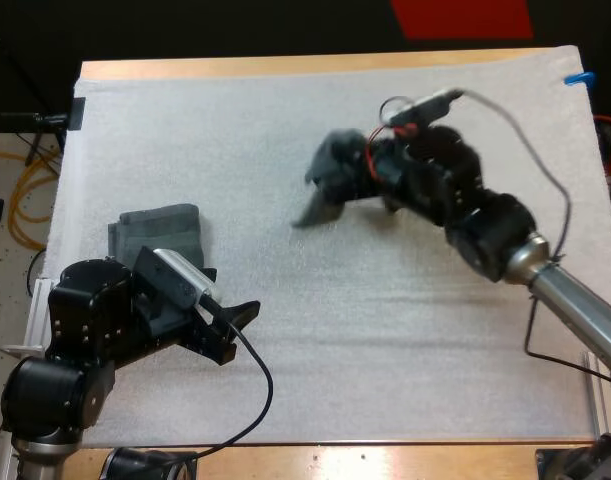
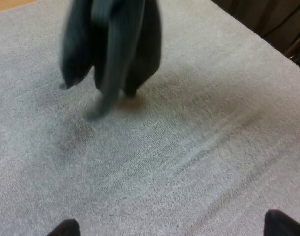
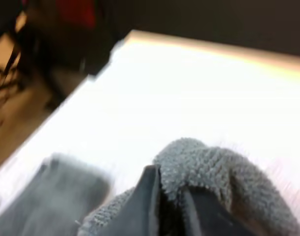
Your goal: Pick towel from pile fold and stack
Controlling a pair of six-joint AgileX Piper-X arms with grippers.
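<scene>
Towel (image 1: 330,180) hangs crumpled from your right gripper (image 1: 363,165), whose fingers are clamped on its upper folds, over the middle of the mat (image 1: 385,340), probably so that it can fall open before folding. Your left gripper (image 1: 237,332) hovers with fingers apart and holding nothing, just beside the folded stack (image 1: 160,230), which I judge is the place that collects finished towels.

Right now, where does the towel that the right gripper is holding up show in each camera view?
High view: hanging towel dangles from the right gripper over the white mat.
Left wrist view: hanging towel ahead, low over the mat.
Right wrist view: towel bunched between the near fingers.
Shared landmark: the white mat.
</scene>
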